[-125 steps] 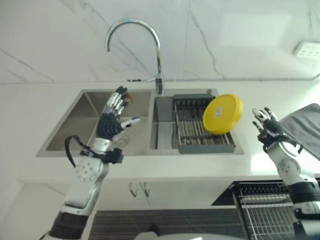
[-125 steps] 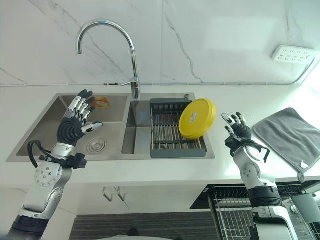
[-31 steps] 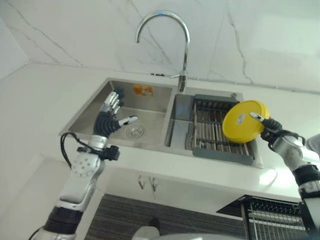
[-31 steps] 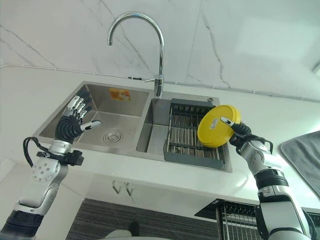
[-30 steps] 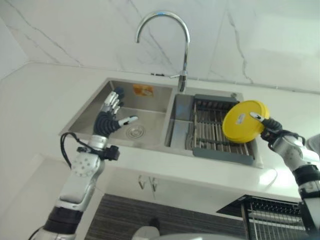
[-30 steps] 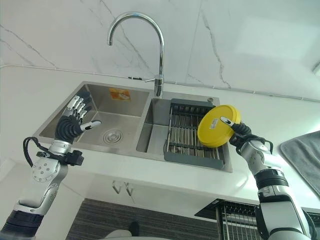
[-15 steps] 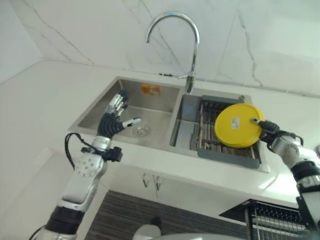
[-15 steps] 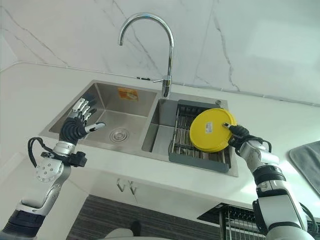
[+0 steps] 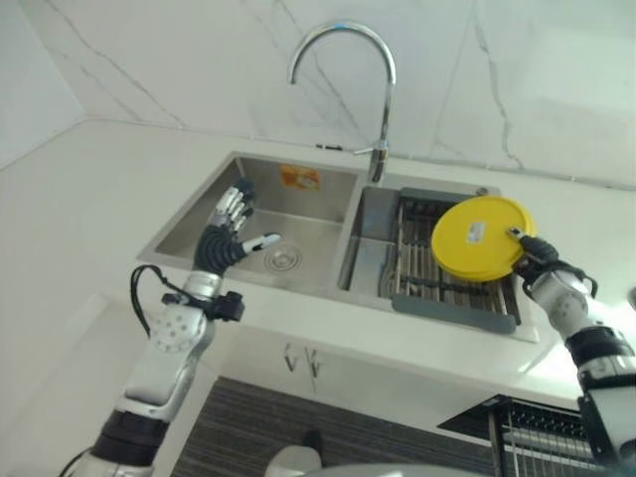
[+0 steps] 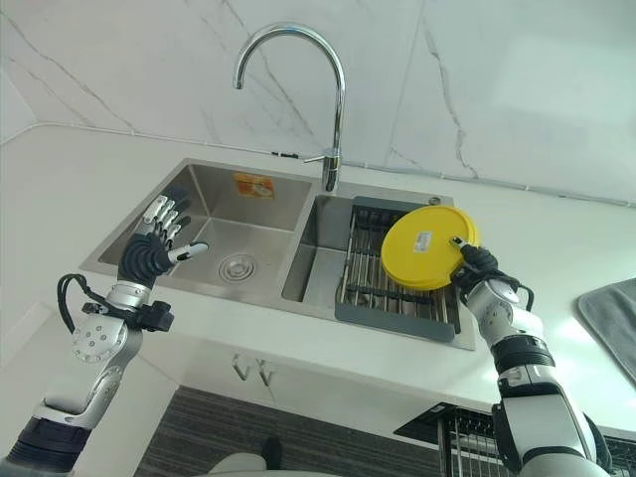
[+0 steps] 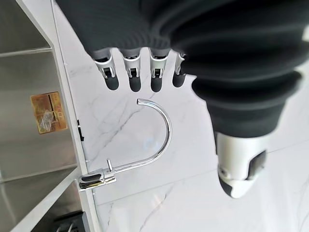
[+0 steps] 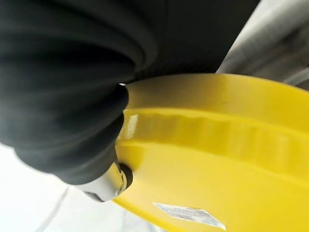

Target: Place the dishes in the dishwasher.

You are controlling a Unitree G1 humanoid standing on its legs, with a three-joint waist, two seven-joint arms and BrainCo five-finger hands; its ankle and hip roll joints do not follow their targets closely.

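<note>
A round yellow plate (image 9: 477, 238) stands tilted on edge over the grey dish rack (image 9: 452, 303) in the right basin. My right hand (image 9: 538, 264) grips the plate's right rim. The thumb (image 12: 116, 179) presses on the plate's face (image 12: 217, 159), and the fingers are hidden behind it. My left hand (image 9: 221, 243) hovers open above the front edge of the left basin (image 9: 288, 224), fingers straight (image 11: 135, 72), holding nothing.
A tall curved faucet (image 9: 383, 99) rises behind the divider between the two basins. The dishwasher's wire rack (image 10: 457, 437) juts out low on the right under the counter. A grey cloth (image 10: 616, 318) lies on the counter at the far right.
My right hand has crossed from the counter to the plate and taken its rim. In the last half second the plate has shifted slightly up and right. The camera has moved; the left hand has moved left over the left basin.
</note>
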